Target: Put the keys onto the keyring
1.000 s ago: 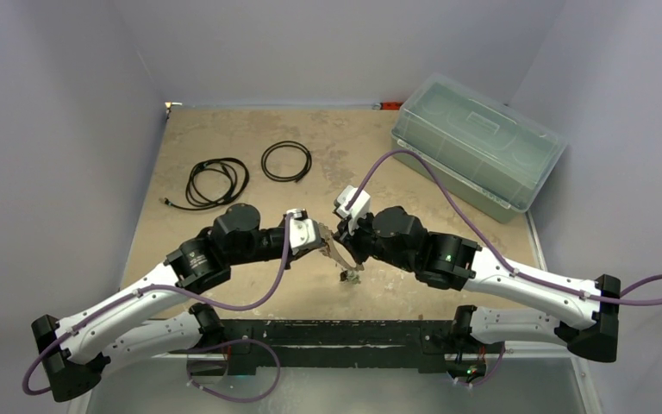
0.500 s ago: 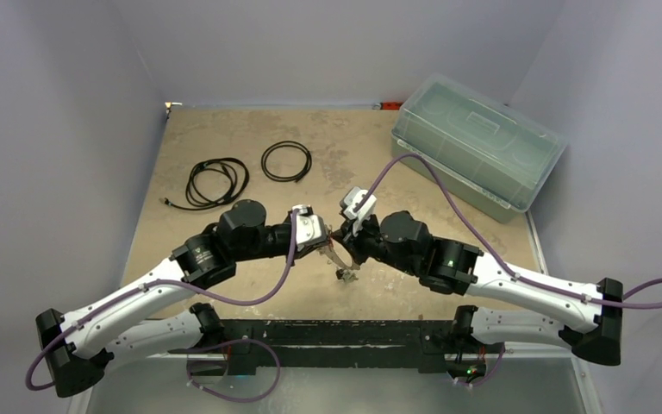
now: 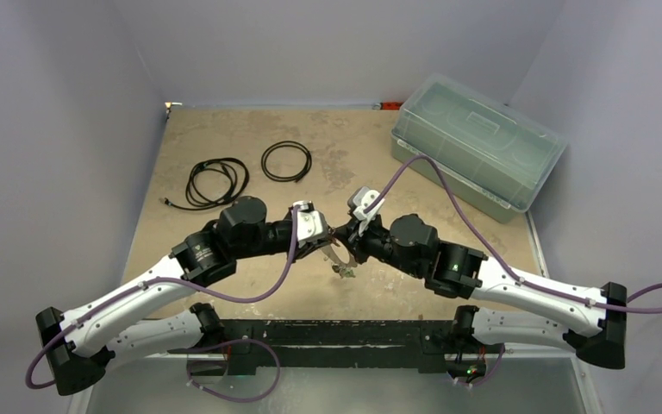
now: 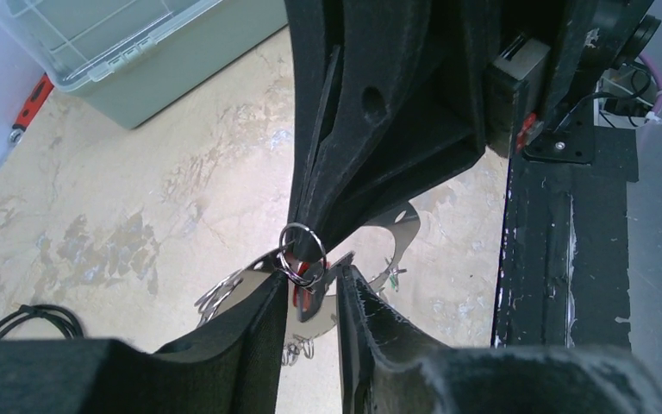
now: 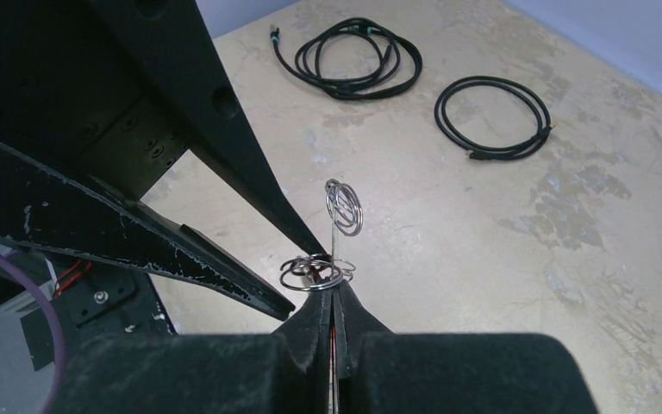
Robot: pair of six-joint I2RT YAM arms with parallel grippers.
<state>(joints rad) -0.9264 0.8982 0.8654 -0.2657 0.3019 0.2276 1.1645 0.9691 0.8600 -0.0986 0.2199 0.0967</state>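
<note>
Both grippers meet above the table's middle in the top view. My right gripper (image 3: 340,245) (image 5: 332,289) is shut, and a red strip of a key head shows between its pads. Small split rings (image 5: 315,272) sit at its tips, and a thin metal edge rises from them to a small coil (image 5: 343,207). In the left wrist view the pale silver keyring (image 4: 401,244) spreads behind a split ring (image 4: 302,250) and the red key (image 4: 308,291). My left gripper (image 4: 309,289) (image 3: 325,242) stands with its jaws a narrow gap apart on either side of that key. A green key (image 4: 390,278) hangs lower.
Two black cable coils (image 3: 217,183) (image 3: 286,161) lie at the far left. A lidded clear plastic box (image 3: 476,142) stands at the far right. A black strip (image 3: 336,332) runs along the table's near edge.
Both grippers have risen slightly, staying tip to tip. The hanging bundle has risen a little with them.
</note>
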